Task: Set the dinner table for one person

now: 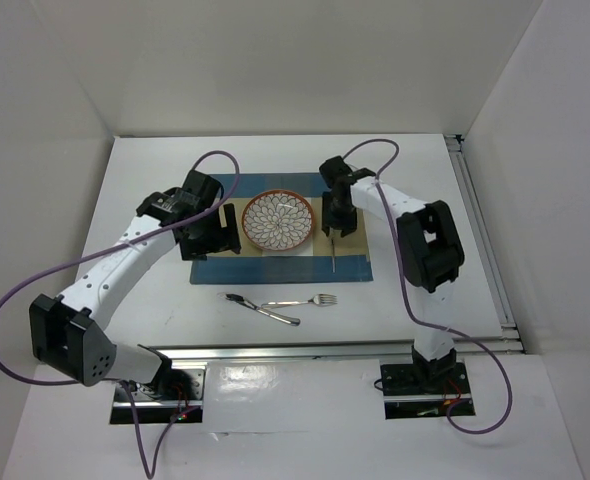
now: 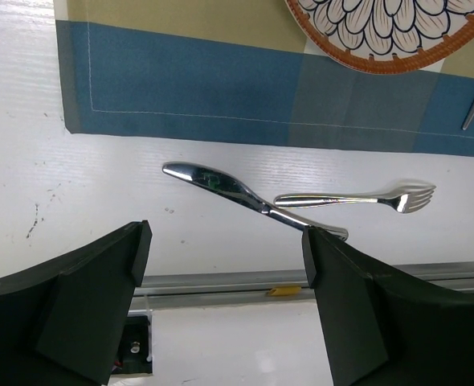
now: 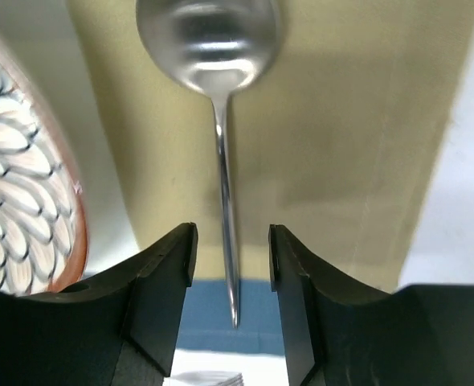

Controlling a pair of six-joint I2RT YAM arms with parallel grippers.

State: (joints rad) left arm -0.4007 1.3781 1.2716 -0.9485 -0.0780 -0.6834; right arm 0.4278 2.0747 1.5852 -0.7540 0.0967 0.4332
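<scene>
The white dinner table (image 1: 155,290) carries a blue-and-tan placemat (image 1: 275,262) with a patterned plate (image 1: 280,220) on it. A spoon (image 1: 332,250) lies on the mat just right of the plate. My right gripper (image 1: 337,222) hovers over the spoon, open. In the right wrist view the spoon (image 3: 209,40) has its handle running between the fingers (image 3: 161,273) without touching them. My left gripper (image 1: 211,232) is open and empty at the mat's left edge. A knife (image 1: 265,308) and a fork (image 1: 300,300) lie crossed on the table in front of the mat.
The left wrist view shows the knife (image 2: 229,189), the fork (image 2: 357,198), the mat's blue edge (image 2: 181,88) and the plate rim (image 2: 382,32). A silver rail (image 1: 315,352) runs along the table's near edge. White walls enclose the table.
</scene>
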